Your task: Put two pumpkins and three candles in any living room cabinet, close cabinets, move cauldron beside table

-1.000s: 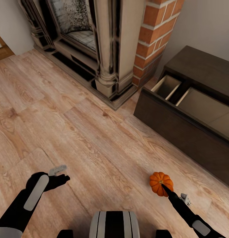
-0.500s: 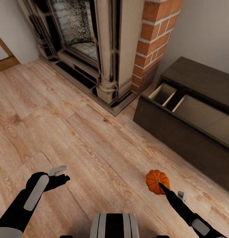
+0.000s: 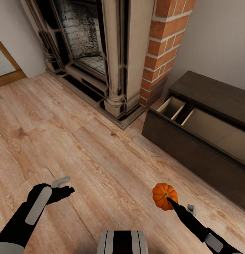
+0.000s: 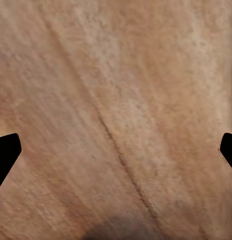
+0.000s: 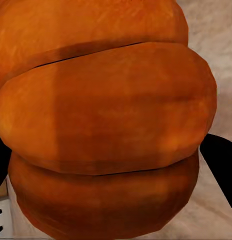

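— Where's the pumpkin [image 3: 165,196] now?

— Low in the frame, right of centre, hanging over the wood floor [image 3: 83,141]. The right pincer [image 3: 169,200] is clenched on it; up close, in the right wrist view, the orange ribs [image 5: 105,115] crowd right against the camera with dark finger edges at either side.

— And the cabinet [image 3: 207,130]?

— At the right of the frame, against the wall beside the brick column [image 3: 161,49]. Its drawer front is pulled out, and the pale compartments [image 3: 207,127] are open from above. The pumpkin is well apart from it, on the near side of that tall dark front panel [image 3: 186,151].

— So what could spoil this?

— I'd say the front panel. If the arm swings across low, the pumpkin could knock the panel's top edge, slip the grip and roll away over the floor. The hold looks to sit on one side of a round, ribbed thing, so a bump may be enough.

— The other arm?

— The left pincer [image 3: 64,186] hovers at the lower left, fingers spread wide and holding nothing, over bare boards [image 4: 116,110]. It's well clear of the cabinet, so I see no trouble there.
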Available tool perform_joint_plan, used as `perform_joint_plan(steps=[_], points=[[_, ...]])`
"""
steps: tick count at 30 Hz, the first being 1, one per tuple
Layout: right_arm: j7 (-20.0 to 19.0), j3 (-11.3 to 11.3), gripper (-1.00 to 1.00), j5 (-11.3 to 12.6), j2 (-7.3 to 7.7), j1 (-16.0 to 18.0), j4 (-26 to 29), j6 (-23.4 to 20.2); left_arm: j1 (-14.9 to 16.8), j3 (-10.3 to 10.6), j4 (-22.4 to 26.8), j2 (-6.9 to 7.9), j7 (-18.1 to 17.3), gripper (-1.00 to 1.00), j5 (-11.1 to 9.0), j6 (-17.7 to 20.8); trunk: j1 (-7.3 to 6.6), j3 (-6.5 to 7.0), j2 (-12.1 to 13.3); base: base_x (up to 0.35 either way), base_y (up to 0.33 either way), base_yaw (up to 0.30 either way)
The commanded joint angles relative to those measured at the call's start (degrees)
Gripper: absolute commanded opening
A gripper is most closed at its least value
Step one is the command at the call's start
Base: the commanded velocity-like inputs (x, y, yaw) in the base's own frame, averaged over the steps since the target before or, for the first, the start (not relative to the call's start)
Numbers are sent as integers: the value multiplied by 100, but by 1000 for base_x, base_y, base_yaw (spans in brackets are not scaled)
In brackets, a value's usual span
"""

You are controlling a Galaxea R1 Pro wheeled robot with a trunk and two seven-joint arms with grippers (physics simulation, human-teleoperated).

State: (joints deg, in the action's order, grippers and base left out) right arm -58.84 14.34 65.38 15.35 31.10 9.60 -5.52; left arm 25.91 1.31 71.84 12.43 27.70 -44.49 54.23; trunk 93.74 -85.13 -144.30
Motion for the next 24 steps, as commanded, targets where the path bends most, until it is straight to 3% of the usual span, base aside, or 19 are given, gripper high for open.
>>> perform_joint_plan(steps=[1,12,19,24], points=[[-10,28,-100,-3,-12,2,-2,-62,2,5,5,5,60,100,-60,6,-3,19,0,0,0,0],[16,31,-100,-157,-37,2,-2,-72,2,-41,5,27,60,100,-53,7,-32,263,15,0,0,26],[14,27,-100,-453,-44,2,-2,-20,2,-43,5,35,60,100,-48,6,-50,418,24,0,0,256],[13,25,-100,-511,-49,2,-2,-3,2,-43,5,30,60,100,-43,6,-62,529,31,0,0,288]])
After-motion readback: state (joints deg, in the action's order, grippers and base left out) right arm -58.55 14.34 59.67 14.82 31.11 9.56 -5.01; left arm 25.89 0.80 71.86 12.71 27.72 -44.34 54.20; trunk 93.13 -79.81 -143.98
